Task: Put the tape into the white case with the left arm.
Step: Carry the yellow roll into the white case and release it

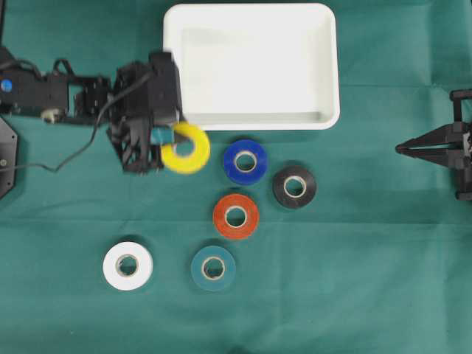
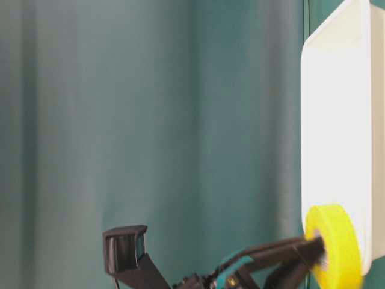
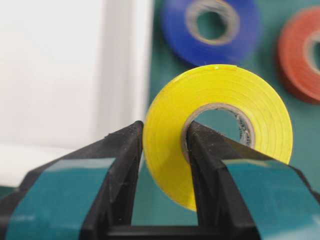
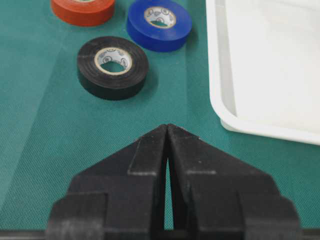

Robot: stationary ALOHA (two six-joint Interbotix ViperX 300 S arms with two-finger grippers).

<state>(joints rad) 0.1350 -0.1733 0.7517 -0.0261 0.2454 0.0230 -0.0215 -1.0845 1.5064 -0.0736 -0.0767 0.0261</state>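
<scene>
Tape point(image 1: 187, 149), a yellow roll, stands tilted on edge, pinched through its wall by the left gripper point(image 3: 165, 145), one finger inside the core. It hangs just off the case's point(image 1: 324, 118) 7 o'clock corner. Right gripper point(image 4: 167, 131) is closed on nothing; no writing is readable.

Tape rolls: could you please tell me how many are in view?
6. Yellow roll held in the left end effector beside the white case; blue, black, orange, teal and white lie on the cloth. None seems hidden.
</scene>
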